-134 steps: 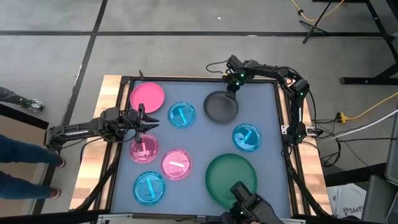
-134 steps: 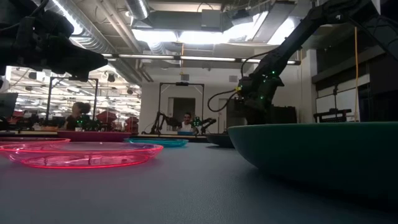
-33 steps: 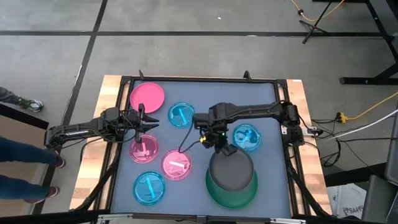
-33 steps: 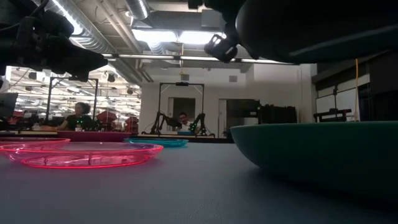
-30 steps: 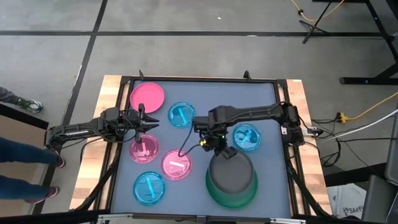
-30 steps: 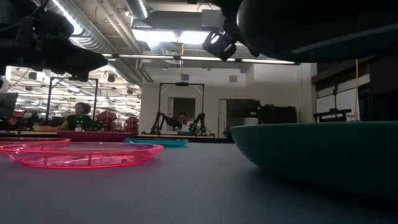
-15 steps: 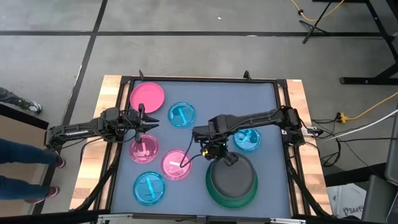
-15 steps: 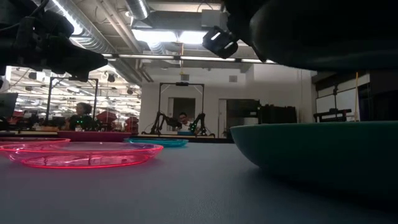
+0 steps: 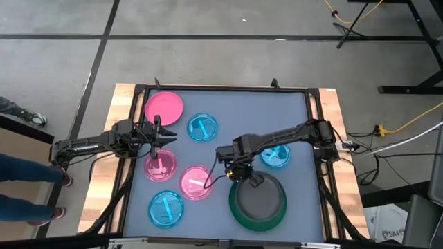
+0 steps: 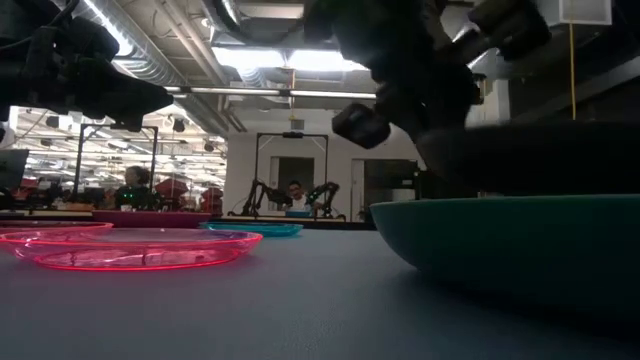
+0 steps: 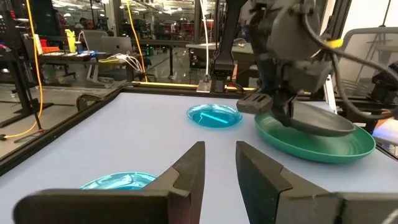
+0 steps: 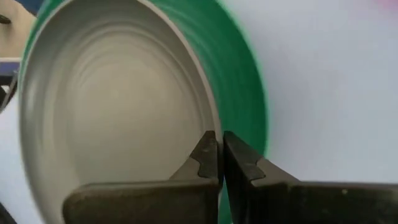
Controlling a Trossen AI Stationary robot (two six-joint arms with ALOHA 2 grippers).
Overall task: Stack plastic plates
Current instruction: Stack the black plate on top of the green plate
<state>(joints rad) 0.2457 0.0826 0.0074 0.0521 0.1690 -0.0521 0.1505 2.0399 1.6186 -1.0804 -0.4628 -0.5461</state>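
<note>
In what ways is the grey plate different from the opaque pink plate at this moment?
The grey plate lies over the green plate, near the table's front; the pink plate lies alone on the table, in the far left corner. The right hand grips the grey plate's rim; no hand touches the pink one. The left hand waits beside it. Both are round and opaque.

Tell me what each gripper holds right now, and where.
The right gripper pinches the dark grey plate by its rim, over the green plate. The left gripper holds nothing.
</note>
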